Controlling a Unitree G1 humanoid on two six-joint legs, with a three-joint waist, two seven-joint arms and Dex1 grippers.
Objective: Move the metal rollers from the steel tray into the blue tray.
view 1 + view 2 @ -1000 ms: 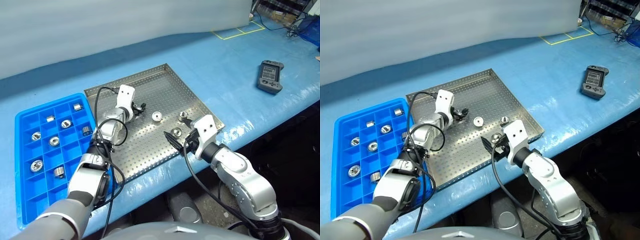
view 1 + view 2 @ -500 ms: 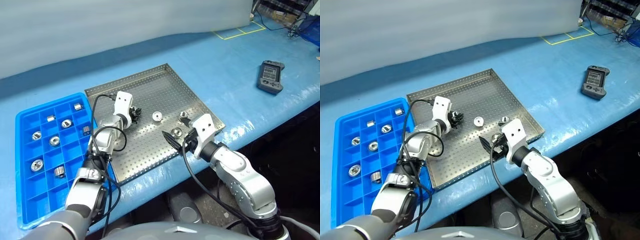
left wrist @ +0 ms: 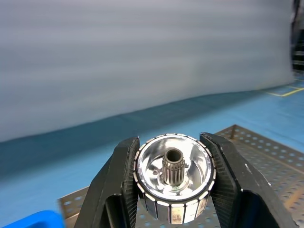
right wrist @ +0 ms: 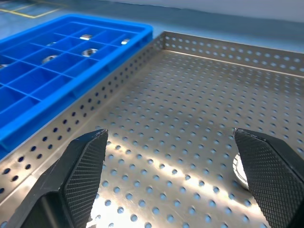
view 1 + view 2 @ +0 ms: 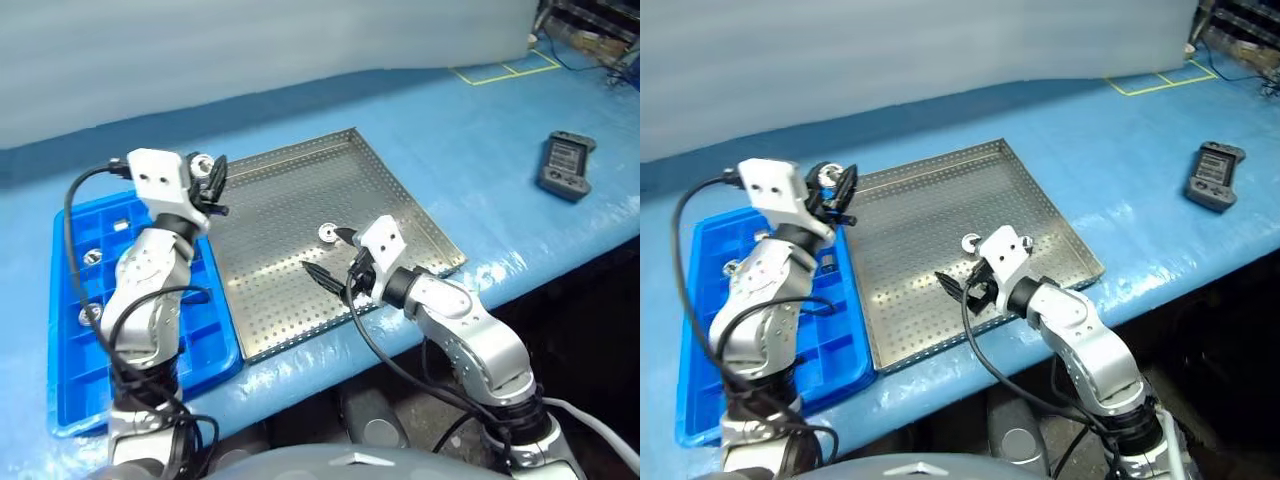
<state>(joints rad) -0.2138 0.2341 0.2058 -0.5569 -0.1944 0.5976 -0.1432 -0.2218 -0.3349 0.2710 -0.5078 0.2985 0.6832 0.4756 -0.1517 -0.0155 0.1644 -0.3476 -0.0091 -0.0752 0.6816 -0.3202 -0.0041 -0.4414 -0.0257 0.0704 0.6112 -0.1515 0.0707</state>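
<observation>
My left gripper [image 5: 205,168] is raised above the gap between the two trays, shut on a shiny metal roller [image 3: 173,178] with a toothed centre hub. The steel tray [image 5: 290,200] lies in the middle of the blue table. One roller [image 5: 327,232] rests on it, just beyond my right gripper [image 5: 326,254], which hovers low over the tray's near part, open and holding nothing. Another roller [image 4: 238,169] peeks out beside one of its fingers [image 4: 270,166]. The blue tray [image 5: 205,330] lies left of the steel tray, with several rollers [image 4: 89,52] in its compartments.
A dark handheld controller [image 5: 566,165] lies on the table at the far right. A pale wall runs along the back. Yellow tape lines [image 5: 505,70] mark the table's far right corner. The table's front edge is just below the steel tray.
My left gripper has shut on a roller on the steel tray and lifted it up and to the left. The right gripper has edged left. The camera has shifted.
</observation>
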